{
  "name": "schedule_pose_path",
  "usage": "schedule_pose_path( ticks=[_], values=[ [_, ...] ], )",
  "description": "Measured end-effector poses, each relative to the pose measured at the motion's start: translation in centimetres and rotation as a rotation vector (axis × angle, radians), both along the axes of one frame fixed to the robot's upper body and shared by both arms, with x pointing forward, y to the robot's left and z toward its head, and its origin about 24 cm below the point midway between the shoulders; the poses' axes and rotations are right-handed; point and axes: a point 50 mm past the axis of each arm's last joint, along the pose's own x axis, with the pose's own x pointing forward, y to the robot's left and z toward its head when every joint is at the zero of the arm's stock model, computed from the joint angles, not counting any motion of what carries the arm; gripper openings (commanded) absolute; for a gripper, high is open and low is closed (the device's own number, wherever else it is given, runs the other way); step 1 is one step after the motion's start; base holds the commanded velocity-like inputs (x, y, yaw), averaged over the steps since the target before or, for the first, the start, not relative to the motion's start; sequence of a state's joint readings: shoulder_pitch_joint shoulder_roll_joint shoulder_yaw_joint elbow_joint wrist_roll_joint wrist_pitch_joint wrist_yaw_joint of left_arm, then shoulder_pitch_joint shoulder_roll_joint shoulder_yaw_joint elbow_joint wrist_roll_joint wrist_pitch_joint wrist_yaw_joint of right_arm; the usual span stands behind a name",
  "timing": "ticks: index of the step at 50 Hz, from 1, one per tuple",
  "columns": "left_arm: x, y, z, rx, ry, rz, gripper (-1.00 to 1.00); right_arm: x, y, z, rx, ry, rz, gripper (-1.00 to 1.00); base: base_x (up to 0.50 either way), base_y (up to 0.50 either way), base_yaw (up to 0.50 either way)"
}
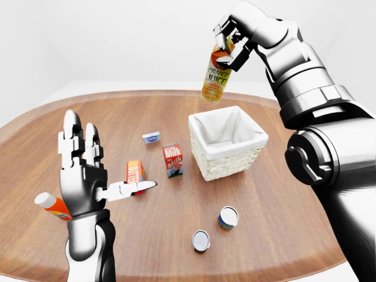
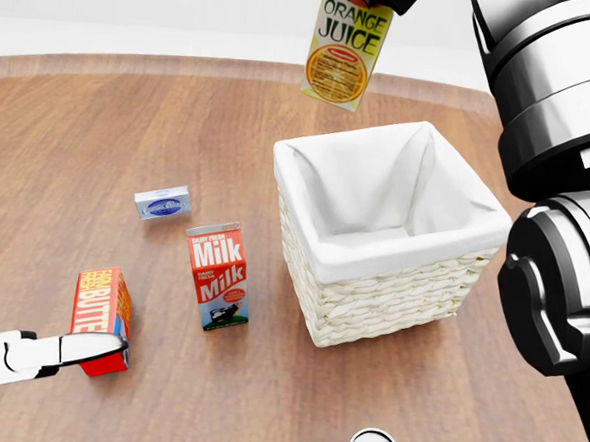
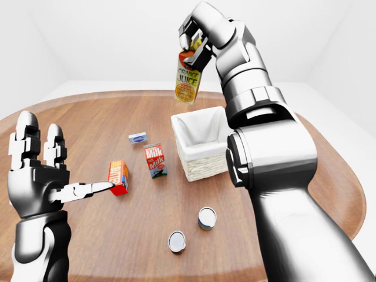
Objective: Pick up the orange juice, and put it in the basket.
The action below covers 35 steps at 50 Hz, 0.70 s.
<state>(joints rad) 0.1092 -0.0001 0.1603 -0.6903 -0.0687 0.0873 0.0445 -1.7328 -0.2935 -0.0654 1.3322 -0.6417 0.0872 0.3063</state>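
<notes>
My right hand [image 1: 230,42] is shut on the top of the orange juice carton [image 1: 215,76] and holds it tilted in the air, above and slightly beyond the far rim of the basket. The carton also shows in the head view [image 2: 346,49]. The wicker basket [image 1: 228,143] has a white cloth lining and looks empty inside. It stands on the wooden table [image 1: 282,205] right of centre. My left hand [image 1: 88,170] is open and empty, raised over the table's left side.
A milk carton [image 1: 173,160], a red butter box [image 1: 136,175] and a small blue packet [image 1: 151,138] stand left of the basket. Two cans [image 1: 228,217] [image 1: 201,240] sit nearer the bottom edge. An orange bottle [image 1: 53,207] lies behind my left hand.
</notes>
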Motion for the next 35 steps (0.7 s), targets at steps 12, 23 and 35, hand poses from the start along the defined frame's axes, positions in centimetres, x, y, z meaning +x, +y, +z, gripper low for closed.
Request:
schedule_pose_path(
  ticks=[12,23,35],
  values=[
    [-0.1,0.0,0.1,0.000,-0.007,0.001,1.00,0.7,-1.5,-2.2,0.045,0.001,-0.088,-1.00,0.04,0.00,-0.02],
    [-0.1,-0.1,0.2,-0.001,-0.011,0.001,1.00,1.1,-2.6,-3.9,0.006,-0.008,-0.173,-1.00,0.04,0.00,-0.02],
    [-0.1,-0.1,0.2,-0.003,-0.012,0.002,1.00,1.3,-3.1,-5.3,-0.083,0.005,-0.215,-1.00,0.04,0.00,-0.02]
  ],
)
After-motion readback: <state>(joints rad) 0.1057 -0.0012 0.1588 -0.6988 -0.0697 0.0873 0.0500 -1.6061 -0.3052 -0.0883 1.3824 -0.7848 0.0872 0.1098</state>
